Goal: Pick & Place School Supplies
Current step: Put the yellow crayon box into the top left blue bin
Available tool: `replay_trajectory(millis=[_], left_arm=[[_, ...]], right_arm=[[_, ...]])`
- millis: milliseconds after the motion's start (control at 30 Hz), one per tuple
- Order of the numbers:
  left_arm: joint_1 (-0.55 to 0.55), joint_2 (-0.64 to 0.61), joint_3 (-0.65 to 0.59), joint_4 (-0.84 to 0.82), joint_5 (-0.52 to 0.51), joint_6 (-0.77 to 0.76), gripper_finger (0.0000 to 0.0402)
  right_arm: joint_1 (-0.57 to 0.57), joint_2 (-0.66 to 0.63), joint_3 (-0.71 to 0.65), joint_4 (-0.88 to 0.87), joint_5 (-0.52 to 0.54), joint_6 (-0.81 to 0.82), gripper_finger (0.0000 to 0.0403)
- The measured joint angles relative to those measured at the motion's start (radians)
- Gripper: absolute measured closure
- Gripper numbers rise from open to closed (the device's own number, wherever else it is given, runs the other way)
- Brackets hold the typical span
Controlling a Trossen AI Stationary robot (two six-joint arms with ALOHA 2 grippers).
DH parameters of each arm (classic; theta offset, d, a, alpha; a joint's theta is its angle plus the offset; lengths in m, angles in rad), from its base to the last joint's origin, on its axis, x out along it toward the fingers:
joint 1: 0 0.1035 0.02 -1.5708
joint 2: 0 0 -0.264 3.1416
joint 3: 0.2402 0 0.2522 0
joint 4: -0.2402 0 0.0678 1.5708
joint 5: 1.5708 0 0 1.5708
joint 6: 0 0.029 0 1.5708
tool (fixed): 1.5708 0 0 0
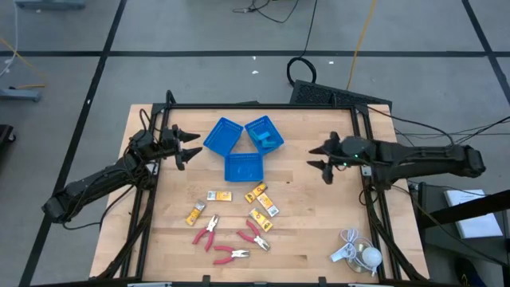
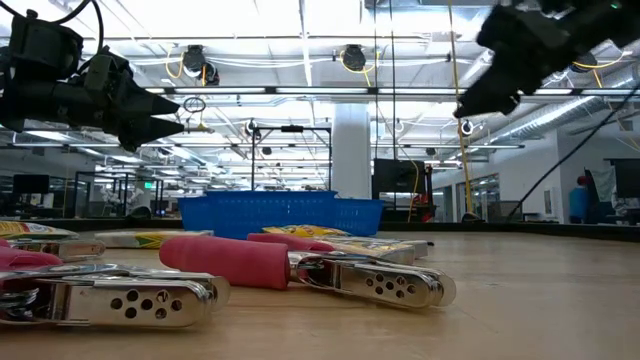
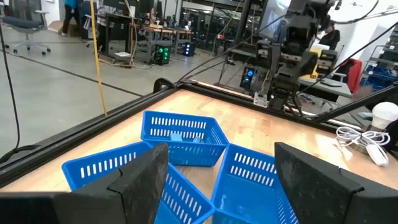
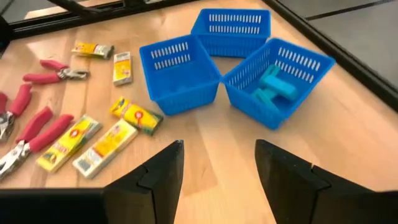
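**Three trays, both arms empty**

Three blue trays (image 1: 241, 147) cluster mid-table. Light-blue pieces (image 4: 273, 89) lie in one; the yellow packets (image 1: 260, 206) and red-handled pliers (image 1: 229, 239) lie near them. Left end effector (image 1: 190, 148) and right end effector (image 1: 317, 158) flank the trays, apparently open, empty.
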State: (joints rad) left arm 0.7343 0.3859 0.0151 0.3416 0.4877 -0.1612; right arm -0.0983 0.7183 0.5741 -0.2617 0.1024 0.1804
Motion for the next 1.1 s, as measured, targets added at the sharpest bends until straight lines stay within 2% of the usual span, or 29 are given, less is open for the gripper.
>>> replay_trajectory(millis=[333,767,1000,1100], left_arm=[[0.000,0.000,0.000,0.000,0.000,0.000,0.0108],[0.000,0.000,0.000,0.000,0.000,0.000,0.0108],[0.000,0.000,0.000,0.000,0.000,0.000,0.0107],[0.000,0.000,0.000,0.000,0.000,0.000,0.0108]], right_arm=[[0.002,-0.290,-0.212,0.038,-0.003,0.047,0.0215],[0.002,-0.489,-0.346,0.069,-0.004,0.043,0.0212],[0.002,-0.559,-0.385,0.071,-0.151,0.017,0.0211],[0.002,-0.580,-0.402,0.085,-0.159,0.015,0.0212]])
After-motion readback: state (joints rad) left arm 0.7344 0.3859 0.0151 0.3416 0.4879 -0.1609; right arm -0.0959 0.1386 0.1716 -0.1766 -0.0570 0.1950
